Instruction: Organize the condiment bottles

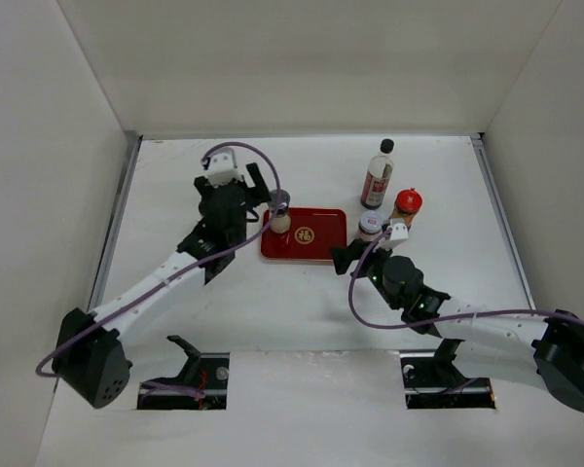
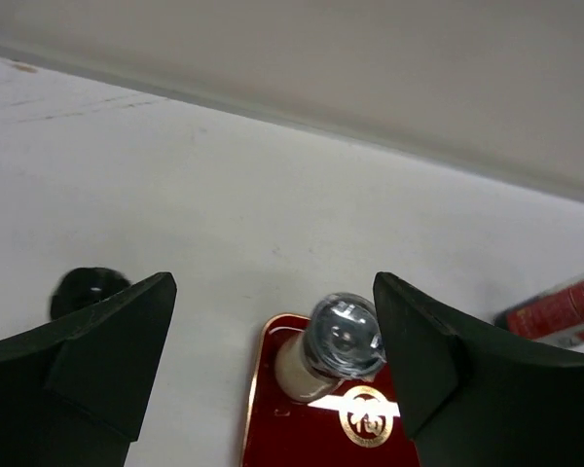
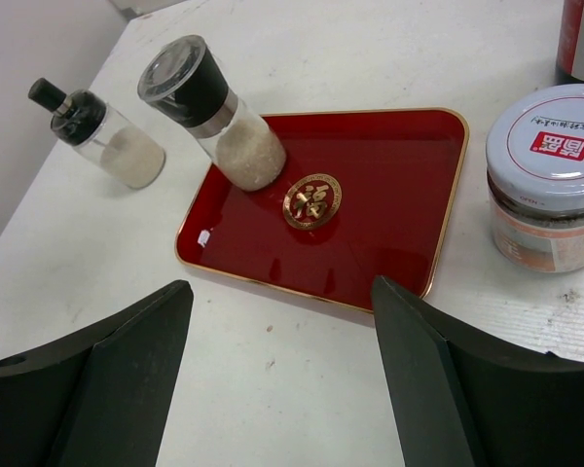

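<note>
A red tray lies mid-table. A clear-domed, black-collared shaker stands on its left corner; it also shows in the left wrist view and the right wrist view. My left gripper is open above it, the shaker close to the right finger, not gripped. A small black-stoppered bottle stands on the table left of the tray. A silver-lidded jar, a red-capped jar and a tall clear bottle stand right of the tray. My right gripper is open and empty before the tray's near edge.
White walls enclose the table on three sides. The left arm reaches diagonally over the table's left half; the right arm lies along the near right. The tall bottle's red label shows at the right of the left wrist view.
</note>
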Tool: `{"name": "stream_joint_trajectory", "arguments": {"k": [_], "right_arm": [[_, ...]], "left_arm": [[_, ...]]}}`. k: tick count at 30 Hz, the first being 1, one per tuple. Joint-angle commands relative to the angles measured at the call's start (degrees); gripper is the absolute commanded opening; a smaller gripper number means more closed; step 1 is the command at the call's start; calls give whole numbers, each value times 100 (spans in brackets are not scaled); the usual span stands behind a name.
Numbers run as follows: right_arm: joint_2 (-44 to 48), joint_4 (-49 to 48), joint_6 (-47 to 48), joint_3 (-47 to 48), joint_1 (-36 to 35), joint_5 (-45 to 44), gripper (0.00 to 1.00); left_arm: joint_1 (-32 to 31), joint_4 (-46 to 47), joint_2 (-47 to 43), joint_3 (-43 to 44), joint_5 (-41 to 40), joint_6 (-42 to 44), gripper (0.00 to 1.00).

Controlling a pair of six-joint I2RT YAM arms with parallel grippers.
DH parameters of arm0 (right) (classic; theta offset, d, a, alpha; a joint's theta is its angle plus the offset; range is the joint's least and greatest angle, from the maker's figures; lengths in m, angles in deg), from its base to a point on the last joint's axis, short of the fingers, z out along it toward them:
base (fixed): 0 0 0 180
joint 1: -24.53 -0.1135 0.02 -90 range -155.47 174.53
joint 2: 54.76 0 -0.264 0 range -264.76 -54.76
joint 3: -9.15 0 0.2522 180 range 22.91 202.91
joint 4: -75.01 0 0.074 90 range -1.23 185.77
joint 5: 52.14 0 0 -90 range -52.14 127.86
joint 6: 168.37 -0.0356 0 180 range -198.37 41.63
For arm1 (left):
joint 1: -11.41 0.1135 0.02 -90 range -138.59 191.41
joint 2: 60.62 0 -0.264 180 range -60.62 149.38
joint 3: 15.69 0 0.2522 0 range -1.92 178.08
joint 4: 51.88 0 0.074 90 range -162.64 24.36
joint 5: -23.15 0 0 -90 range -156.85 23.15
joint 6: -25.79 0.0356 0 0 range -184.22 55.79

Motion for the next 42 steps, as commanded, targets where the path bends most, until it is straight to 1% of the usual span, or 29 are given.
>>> {"name": "stream_joint_trajectory", "arguments": {"k": [1, 4, 8, 12, 17, 22, 26, 28, 31, 34, 36, 38, 41, 42], "right_arm": [[38, -347, -52, 27, 23, 65, 81], [-24, -312, -52, 80, 14, 91, 81], [-77, -339, -52, 80, 14, 109, 82], [-42, -330, -26, 106, 14, 153, 84], [-103, -304, -43, 123, 14, 214, 84], [-121, -313, -52, 106, -3, 223, 84], [-77, -347, -43, 106, -3, 205, 84], [-191, -347, -52, 123, -3, 240, 84], [-270, -330, 1, 194, -21, 258, 84], [-340, -347, -8, 194, -30, 258, 85], [-349, -304, 1, 211, -30, 276, 84], [-279, -338, 18, 203, -30, 267, 84], [-279, -330, -26, 168, -30, 276, 84], [-262, -312, -26, 168, -30, 258, 84]], "left_arm": [[539, -1006, -269, -269, -94, -589, 82], [900, -1262, -235, -436, -32, -660, 81], [1208, -1219, 282, -402, -76, -616, 81], [1349, -807, 670, -410, -128, -581, 81], [1612, -525, 1179, -217, -94, -458, 79], [1780, -349, 1610, -76, -41, -414, 73], [1806, -182, 1673, -102, -75, -379, 65], [1806, -138, 1629, -111, -93, -326, 66], [1797, -85, 1585, -111, -93, -256, 72], [1797, -94, 1567, -94, -102, -221, 72], [1797, -59, 1584, -102, -102, -185, 68], [1797, -15, 1628, -129, -102, -176, 62], [1771, -6, 1559, -172, -128, -176, 44], [1736, 3, 1489, -208, -163, -176, 41]]}}
